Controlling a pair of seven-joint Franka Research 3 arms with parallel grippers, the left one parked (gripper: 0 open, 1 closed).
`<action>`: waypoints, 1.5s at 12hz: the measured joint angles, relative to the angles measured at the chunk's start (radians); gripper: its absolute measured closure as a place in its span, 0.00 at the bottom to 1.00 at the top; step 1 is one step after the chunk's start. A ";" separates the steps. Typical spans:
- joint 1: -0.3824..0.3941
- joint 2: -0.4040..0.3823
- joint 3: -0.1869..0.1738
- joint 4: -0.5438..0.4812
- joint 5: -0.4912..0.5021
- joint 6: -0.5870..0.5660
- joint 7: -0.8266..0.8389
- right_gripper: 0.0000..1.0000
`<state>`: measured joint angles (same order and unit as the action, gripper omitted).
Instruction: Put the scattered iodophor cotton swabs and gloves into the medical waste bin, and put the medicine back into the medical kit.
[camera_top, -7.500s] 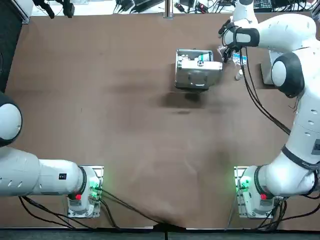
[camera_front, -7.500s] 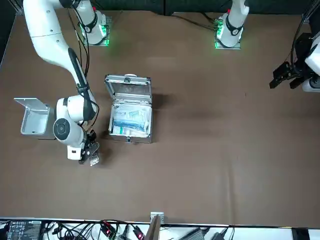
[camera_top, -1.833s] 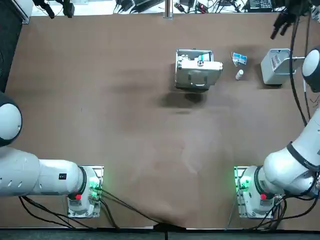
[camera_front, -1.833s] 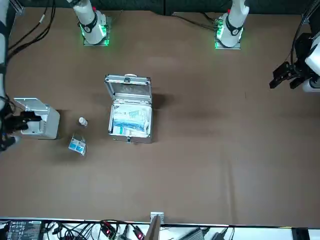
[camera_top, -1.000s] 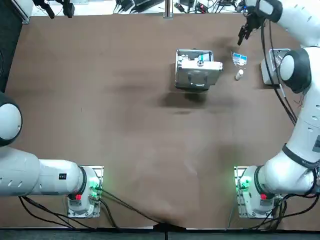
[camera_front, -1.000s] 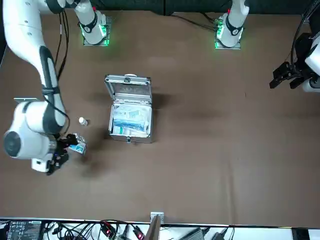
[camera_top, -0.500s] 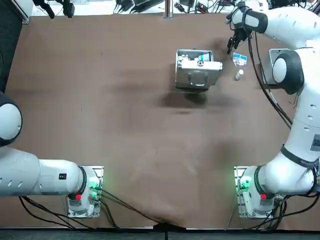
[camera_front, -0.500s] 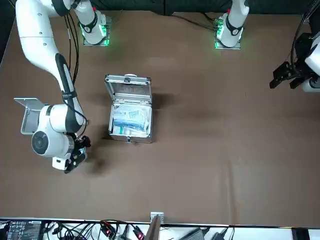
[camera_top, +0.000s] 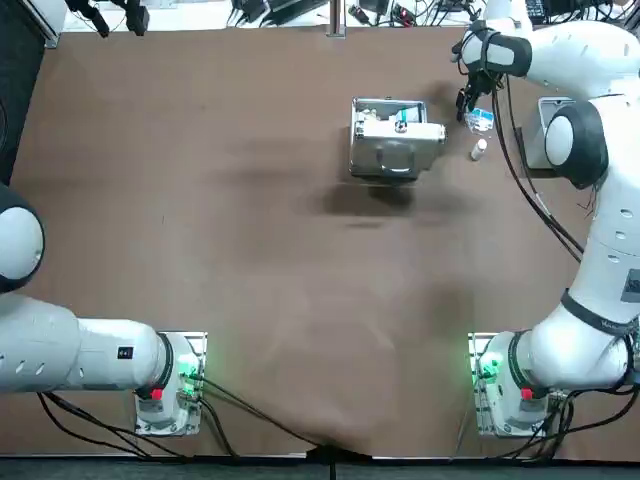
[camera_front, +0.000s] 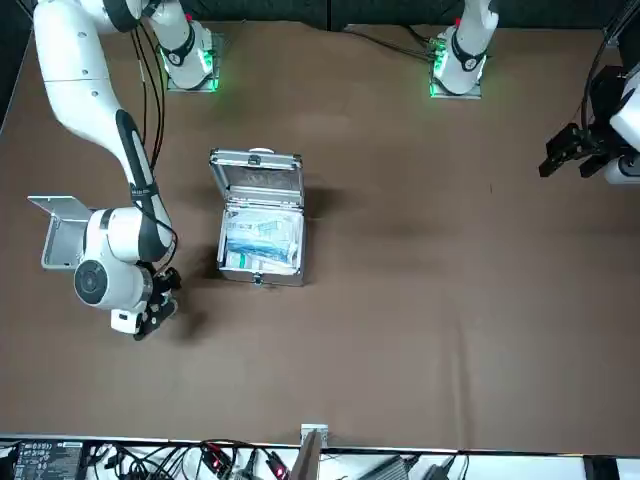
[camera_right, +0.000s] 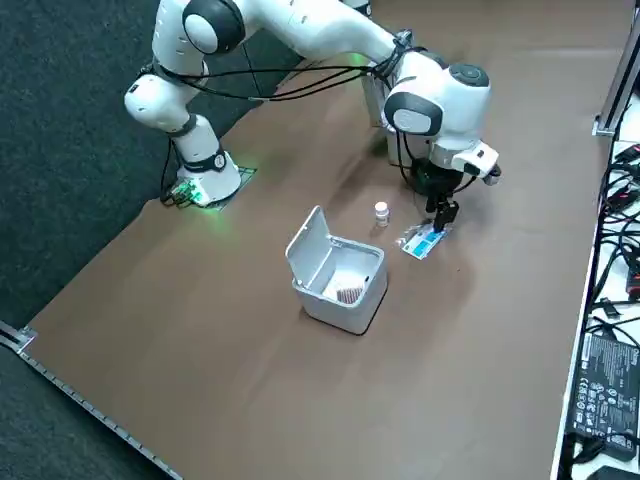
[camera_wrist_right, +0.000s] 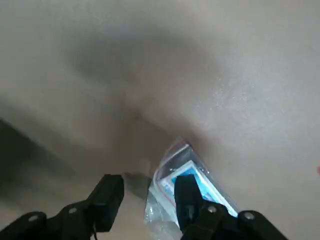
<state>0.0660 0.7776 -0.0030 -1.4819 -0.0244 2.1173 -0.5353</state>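
Right arm's fingers (camera_wrist_right: 107, 197) are spread open with nothing held, hanging low over the blue medicine packet (camera_top: 481, 118) in the upper right of the top view. The little white bottle (camera_top: 480, 150) sits just below the packet. The open case (camera_top: 395, 140) is off to the left, and the open bin (camera_right: 332, 300) is on the surface nearby.
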 joint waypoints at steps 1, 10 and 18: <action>0.000 -0.001 0.000 -0.003 0.000 0.000 0.000 0.35; 0.001 -0.007 0.000 -0.024 -0.004 0.001 0.000 0.51; 0.001 -0.011 -0.006 -0.030 -0.013 0.001 0.001 0.86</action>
<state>0.0667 0.7666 -0.0086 -1.5116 -0.0374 2.1178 -0.5342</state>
